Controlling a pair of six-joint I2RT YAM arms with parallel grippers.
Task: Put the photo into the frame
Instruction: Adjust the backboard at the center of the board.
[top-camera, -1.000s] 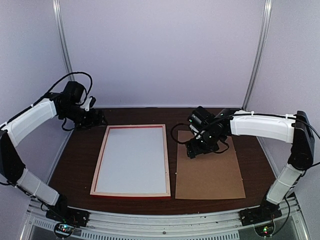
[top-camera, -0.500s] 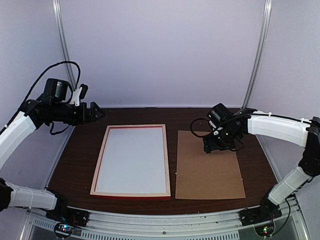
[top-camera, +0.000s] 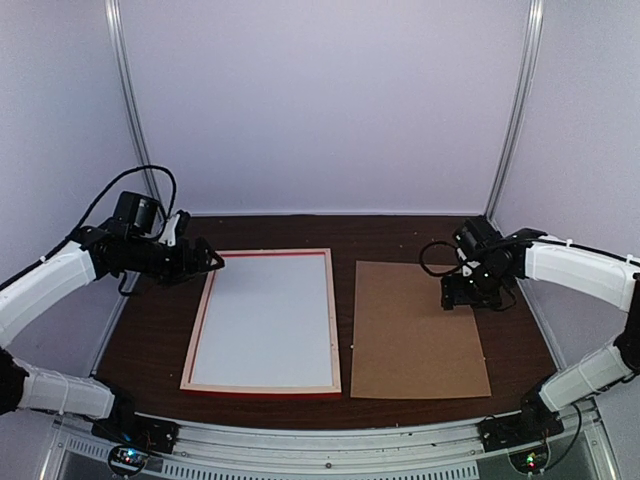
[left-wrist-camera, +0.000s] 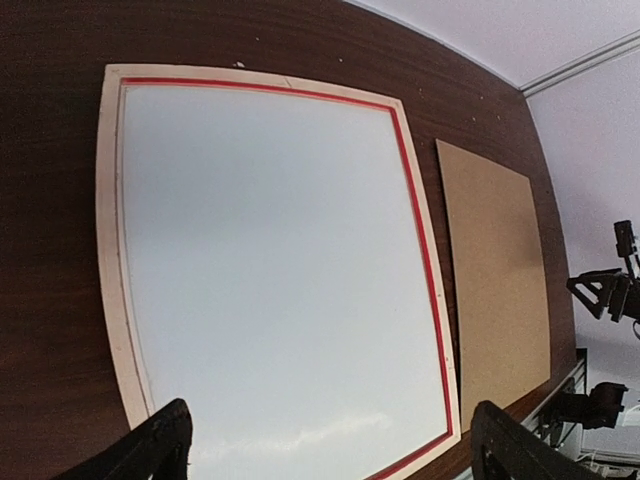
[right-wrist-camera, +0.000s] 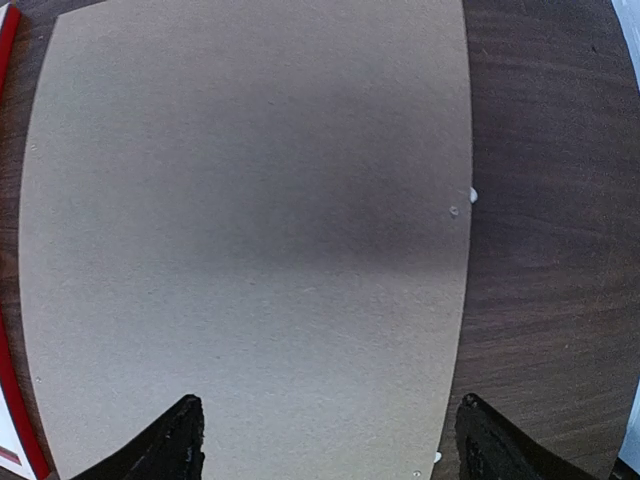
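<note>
Dark wooden table (top-camera: 150, 335) bears frame (top-camera: 335, 320) beside backing board (top-camera: 415, 335).

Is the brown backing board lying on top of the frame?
No, the backing board lies flat beside the frame, a strip of bare table between them.

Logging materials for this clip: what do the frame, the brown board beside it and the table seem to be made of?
Frame: pale bare wood on the upturned side, with red paint along its inner and outer edges. Board: matte brown fibreboard or stiff card, flat, with no grain showing. Table: dark brown wood grain, possibly veneer or laminate.
</note>
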